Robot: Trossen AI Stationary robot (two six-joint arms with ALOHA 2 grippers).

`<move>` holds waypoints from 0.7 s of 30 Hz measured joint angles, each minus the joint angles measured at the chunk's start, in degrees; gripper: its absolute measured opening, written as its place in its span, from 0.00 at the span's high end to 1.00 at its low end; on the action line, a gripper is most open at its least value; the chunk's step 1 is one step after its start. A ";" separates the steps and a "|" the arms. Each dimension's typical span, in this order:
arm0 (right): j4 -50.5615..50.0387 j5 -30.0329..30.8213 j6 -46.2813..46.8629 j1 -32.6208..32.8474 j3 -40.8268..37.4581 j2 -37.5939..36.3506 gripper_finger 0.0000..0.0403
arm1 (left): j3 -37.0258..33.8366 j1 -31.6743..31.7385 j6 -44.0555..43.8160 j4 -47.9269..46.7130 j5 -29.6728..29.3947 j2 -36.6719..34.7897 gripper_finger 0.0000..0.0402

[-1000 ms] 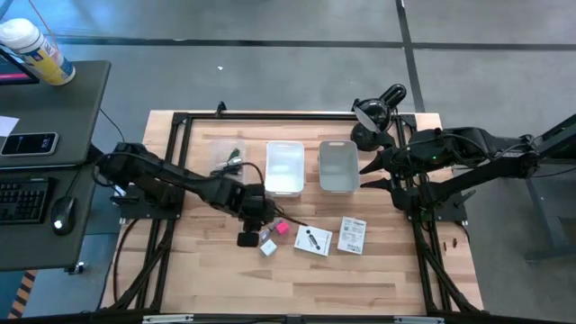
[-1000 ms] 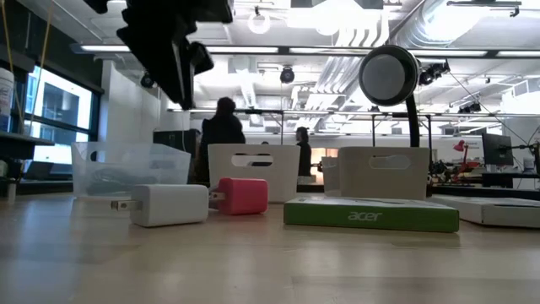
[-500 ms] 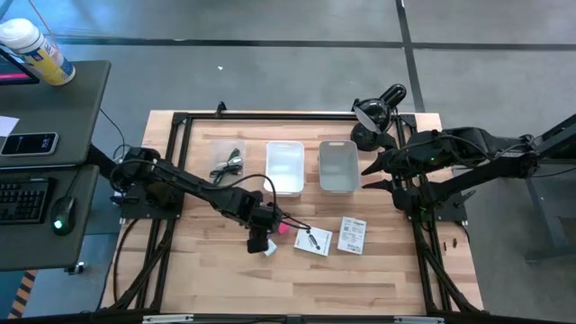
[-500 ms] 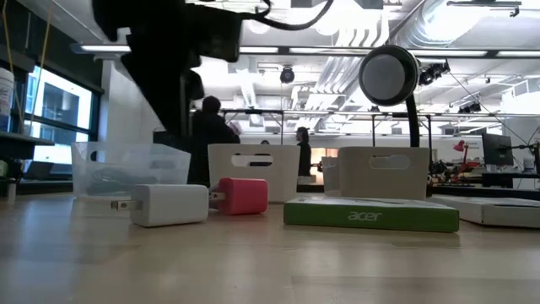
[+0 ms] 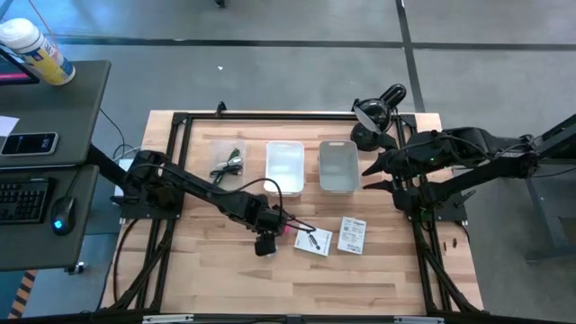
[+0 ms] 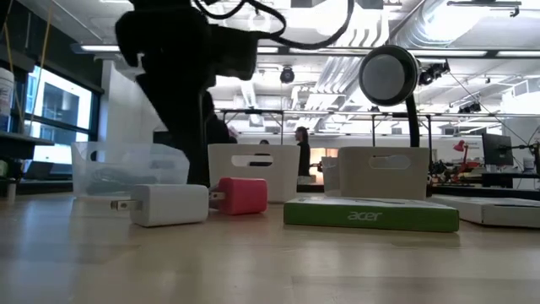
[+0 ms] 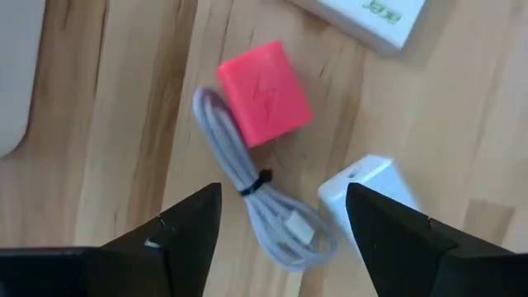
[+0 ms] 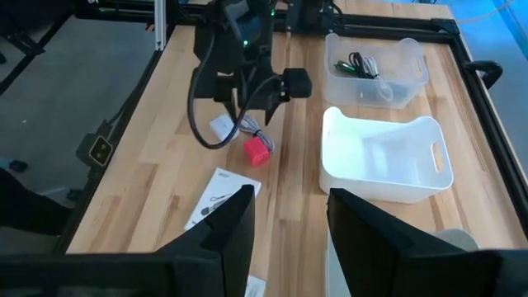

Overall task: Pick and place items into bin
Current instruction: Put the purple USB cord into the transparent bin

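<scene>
My left gripper point(image 5: 265, 243) hangs open, fingers pointing down, over a small group of items near the table's middle. In the left wrist view its fingers point(image 7: 282, 198) stand on either side of a coiled grey-white cable point(image 7: 247, 190). The cable lies flat between a pink cube point(image 7: 264, 95) and a white cube point(image 7: 367, 194). In the low view both cubes point(image 6: 169, 203) point(image 6: 243, 194) rest on the wood. Two white printed cards point(image 5: 313, 240) point(image 5: 353, 235) lie flat to the right. My right gripper point(image 5: 367, 175) waits open beside the right bin point(image 5: 338, 166).
A white bin point(image 5: 285, 166) and a second bin stand side by side at the table's middle. A clear container point(image 8: 375, 66) holding a black cable stands left of them. A black lamp point(image 5: 378, 112) stands at the far right. A flat box marked acer point(image 6: 371, 212) lies by the cubes.
My left gripper has gone toward the table's near edge and a little right, and has come down over the pink and white cubes. The items on the table have stayed where they were.
</scene>
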 joint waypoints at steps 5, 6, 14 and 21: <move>-0.20 0.02 0.56 0.02 0.00 -0.42 0.64 | -0.04 0.00 1.08 -1.16 -1.03 0.00 0.41; -0.22 0.05 0.57 0.01 0.00 -0.57 0.64 | -0.04 -0.01 1.09 -1.29 -1.35 0.00 0.42; -0.01 0.10 0.99 0.02 0.00 -0.66 0.64 | -0.06 0.01 1.17 -1.27 -2.34 1.66 0.46; 0.15 0.05 1.01 0.01 0.00 -0.66 0.64 | -0.02 0.00 0.86 0.10 -2.84 3.63 0.46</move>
